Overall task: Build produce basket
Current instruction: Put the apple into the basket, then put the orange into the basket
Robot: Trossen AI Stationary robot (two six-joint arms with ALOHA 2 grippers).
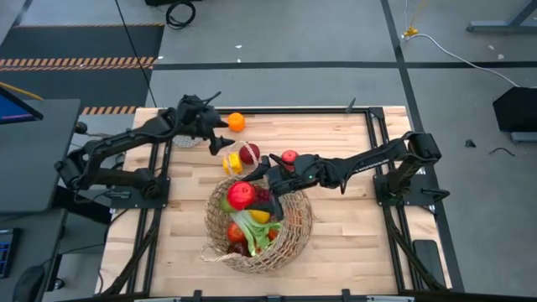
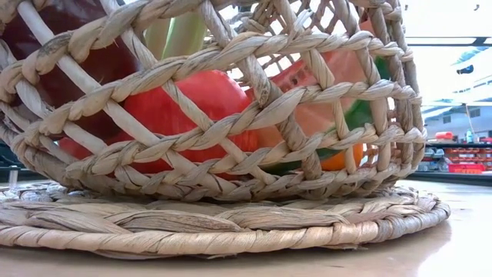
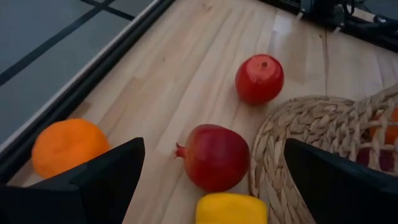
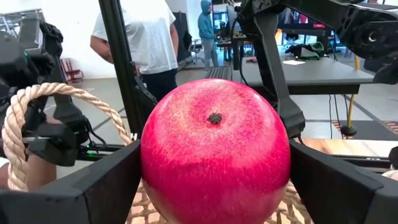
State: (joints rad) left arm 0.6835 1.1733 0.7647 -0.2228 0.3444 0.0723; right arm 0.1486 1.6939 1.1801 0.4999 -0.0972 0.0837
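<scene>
Basket (image 1: 294, 226): round, open-weave tan wicker, flat coiled base, sitting near the front middle of the light wood-plank table (image 1: 352, 235). A twisted rope-like handle (image 4: 37, 106) arcs up at one side in the right wrist view. In the low view the weave fills the picture: braided strands with wide gaps and smooth red fruit (image 2: 192, 108) behind them, plus some orange and green pieces I can't identify through the weave.

Inside, from above: something yellow, long green-white leek stalks (image 1: 252, 228), a reddish piece lower down, and dark fruit, possibly grapes.

Right gripper (image 1: 267, 186) is over the basket's far-left rim. In its wrist view a glossy pinkish-red apple with fine speckling sits between the fingers (image 4: 93, 186), which stand wide to either side; whether they press on it I can't tell.

Left gripper (image 1: 226, 144) hovers over the table behind the basket, jaws wide open, nothing in them. Ahead of it on the wood: a dark red pomegranate-like fruit with a small crown (image 3: 214, 157), a round red apple (image 3: 259, 78) further off, an orange (image 3: 68, 146) near the table's far edge, and a boxy yellow piece (image 3: 231, 208) just beside the basket base.

A person in a white shirt (image 4: 140, 37) stands beyond the table.
</scene>
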